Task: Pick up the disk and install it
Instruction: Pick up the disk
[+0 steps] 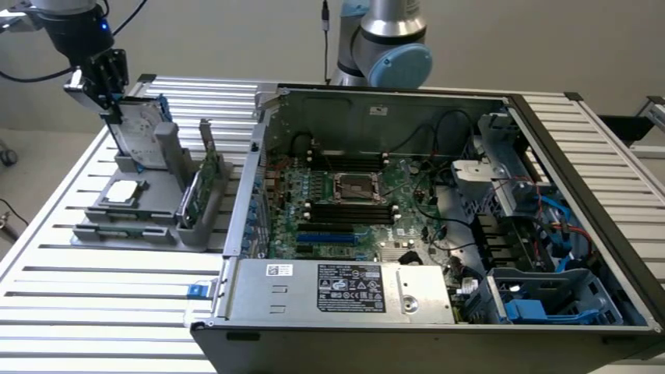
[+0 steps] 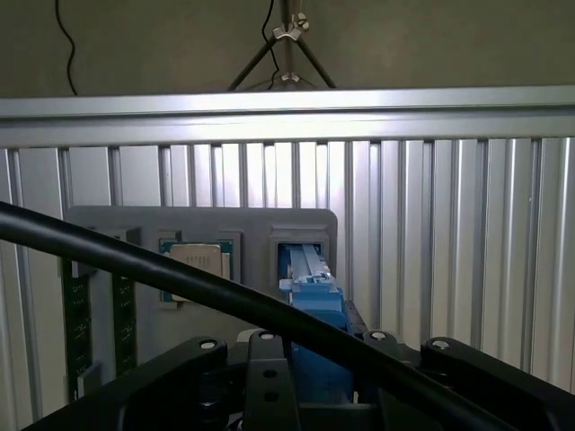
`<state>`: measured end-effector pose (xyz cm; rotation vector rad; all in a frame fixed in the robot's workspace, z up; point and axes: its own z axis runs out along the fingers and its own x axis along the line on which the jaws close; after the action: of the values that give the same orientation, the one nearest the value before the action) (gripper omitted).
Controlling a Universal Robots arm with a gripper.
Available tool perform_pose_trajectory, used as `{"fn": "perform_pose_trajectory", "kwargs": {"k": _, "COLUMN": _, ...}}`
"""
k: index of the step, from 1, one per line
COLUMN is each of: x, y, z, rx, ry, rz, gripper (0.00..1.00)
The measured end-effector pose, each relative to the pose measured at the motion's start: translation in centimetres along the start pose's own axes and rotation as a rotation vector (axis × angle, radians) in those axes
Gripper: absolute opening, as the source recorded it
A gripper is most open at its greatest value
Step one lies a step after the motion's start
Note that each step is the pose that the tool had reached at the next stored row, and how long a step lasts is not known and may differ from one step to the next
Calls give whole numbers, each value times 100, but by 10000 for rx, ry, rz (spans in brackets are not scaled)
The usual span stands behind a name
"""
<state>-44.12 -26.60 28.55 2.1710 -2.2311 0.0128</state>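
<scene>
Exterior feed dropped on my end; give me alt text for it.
The gripper is at the top edge of the disk, which stands on edge in a grey holder on the slatted table. At the exterior view's right lies the open computer case, motherboard exposed.

Silver-grey disk [image 1: 140,136], blue-framed, standing upright on edge, slotted in grey holder [image 1: 156,226], exterior view's left

A plain beige wall [image 1: 208,39] stands behind the bench [image 1: 104,312], which is made of pale ribbed metal slats. A tripod [image 2: 286,54] stands near the wall. The light is soft and even.
</scene>
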Motion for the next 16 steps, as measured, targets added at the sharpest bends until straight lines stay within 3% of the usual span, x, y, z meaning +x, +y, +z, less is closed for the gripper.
{"fn": "perform_pose_trajectory", "kwargs": {"k": 16, "x": 2, "y": 0, "z": -1, "rx": 2, "ry": -1, "rz": 0, "gripper": 33}}
